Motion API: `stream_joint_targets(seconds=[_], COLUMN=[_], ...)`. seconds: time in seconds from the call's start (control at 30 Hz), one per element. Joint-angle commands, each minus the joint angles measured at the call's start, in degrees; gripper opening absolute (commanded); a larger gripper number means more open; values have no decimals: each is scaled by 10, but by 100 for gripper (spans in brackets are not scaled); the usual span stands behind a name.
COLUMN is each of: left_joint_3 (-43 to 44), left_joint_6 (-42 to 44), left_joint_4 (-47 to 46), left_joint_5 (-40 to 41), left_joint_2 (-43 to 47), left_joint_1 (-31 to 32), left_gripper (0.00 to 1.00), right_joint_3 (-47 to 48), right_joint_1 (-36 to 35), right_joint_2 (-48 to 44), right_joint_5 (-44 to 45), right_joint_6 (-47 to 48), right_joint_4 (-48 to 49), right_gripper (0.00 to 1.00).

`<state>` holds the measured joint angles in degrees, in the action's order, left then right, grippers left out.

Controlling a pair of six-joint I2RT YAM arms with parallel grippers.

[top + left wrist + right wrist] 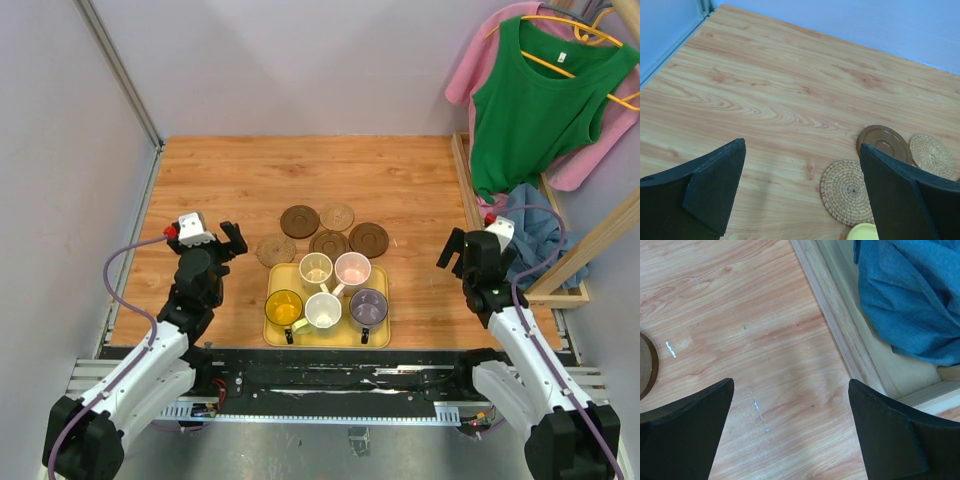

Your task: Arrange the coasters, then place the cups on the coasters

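Several round coasters lie in a loose cluster mid-table: dark brown ones and woven tan ones. Just in front of them, several cups stand on a yellow tray: cream-green, pink, see-through yellow, cream-white, grey-purple. My left gripper hovers open left of the cluster, with a tan coaster near its right finger. Over bare table right of the tray, my right gripper is open and empty.
A wooden frame borders the table's right side, with a blue cloth heaped behind it. Green and pink garments hang at the back right. A grey wall stands along the left edge.
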<state>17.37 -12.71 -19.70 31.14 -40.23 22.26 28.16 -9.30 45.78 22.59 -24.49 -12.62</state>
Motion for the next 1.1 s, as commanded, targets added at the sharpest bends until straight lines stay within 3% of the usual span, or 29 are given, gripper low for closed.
stream_joint_targets(seconds=[0.0,0.33,0.53,0.67,0.83,1.07], left_joint_3=[32,129,193,272,290,251], left_joint_6=[-11,-10,9,18,15,-1], left_joint_4=[12,7,-3,59,76,86], left_joint_5=[58,65,62,57,8,-37], left_joint_2=[-14,-100,-214,-297,-336,-318], left_joint_1=[1,0,0,0,0,0], left_gripper=[100,100,100,99,82,62], right_joint_3=[50,158,251,320,392,393], right_joint_1=[-4,-5,-4,-4,-4,-4], right_joint_2=[25,124,211,281,351,360], right_joint_5=[2,-20,7,43,60,14], right_joint_6=[-6,39,57,71,80,128], right_joint_4=[-16,-16,-35,-68,-118,-110], right_gripper=[98,98,98,98,98,98])
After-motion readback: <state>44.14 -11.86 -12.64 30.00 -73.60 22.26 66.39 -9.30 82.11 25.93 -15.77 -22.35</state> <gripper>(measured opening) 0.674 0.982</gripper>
